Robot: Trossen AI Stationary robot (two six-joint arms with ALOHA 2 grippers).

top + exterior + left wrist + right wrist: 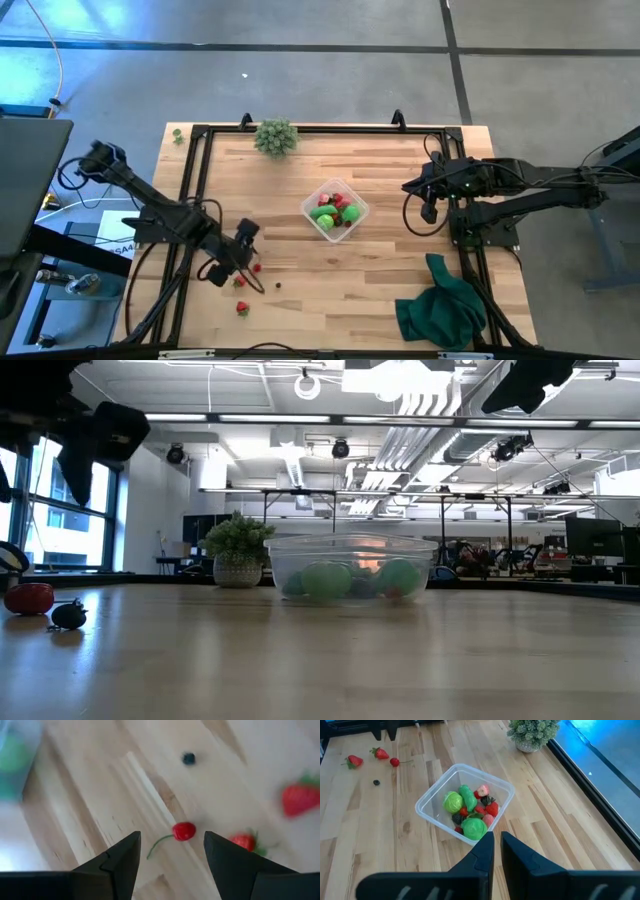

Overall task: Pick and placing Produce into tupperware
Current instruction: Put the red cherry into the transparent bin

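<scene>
Produce: my target is the stemmed cherry, lying on the desk at the near-left, right between my left hand's spread fingers.
Left hand: my left hand hangs open over that cherry, gripping nothing.
Right hand: my right hand waits at the far right with fingers pressed together, empty, looking toward the tupperware.
Tupperware: the tupperware sits mid-desk, well apart from the loose pieces, already part-filled.
Risk, roll: the cherry is small and round; if one finger meets it first, I judge it will skid out sideways.
Risk, stem: closing on the thin stem alone could let it swing loose on the way over.
Risk, neighbour: a strawberry lies just beside the cherry; a wide closing may nudge it.
Count, loose: one cherry, two strawberries, one dark berry.
Count, container: three green pieces among several red and dark ones, too heaped for me to number.
Count, other: one potted clump far, one green cloth near-right.
</scene>
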